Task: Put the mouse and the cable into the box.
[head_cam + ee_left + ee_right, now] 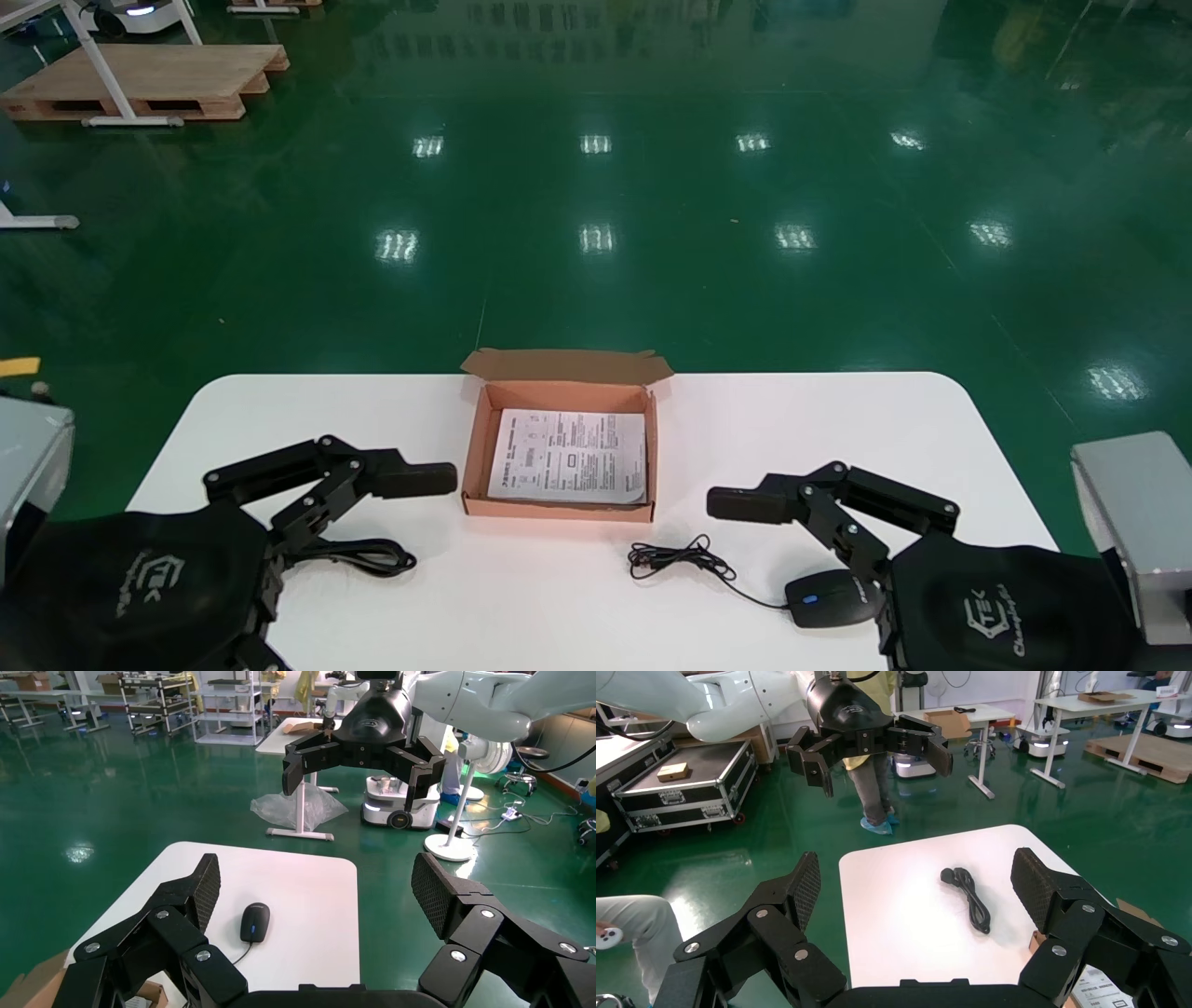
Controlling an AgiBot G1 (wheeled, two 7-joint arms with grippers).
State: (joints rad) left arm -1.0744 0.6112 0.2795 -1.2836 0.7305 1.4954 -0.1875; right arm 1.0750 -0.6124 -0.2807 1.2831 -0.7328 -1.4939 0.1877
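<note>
An open cardboard box (477, 445) with a printed sheet inside stands mid-table. A black mouse (824, 598) (254, 921) lies at the front right, its thin cord (677, 560) bunched toward the centre. A bundled black cable (361, 556) (970, 900) lies at the front left. My left gripper (410, 494) (318, 885) hovers open just left of the box, above the bundled cable, holding nothing. My right gripper (745, 522) (917, 881) hovers open to the right of the box, above the mouse, also holding nothing. Part of the cable is hidden under the left arm.
The white table (838, 419) has rounded far corners with green floor beyond. Grey parts of my arms show at both sides, one on the left (28, 457) and one on the right (1136, 522). A wooden pallet (149, 79) lies far off on the floor.
</note>
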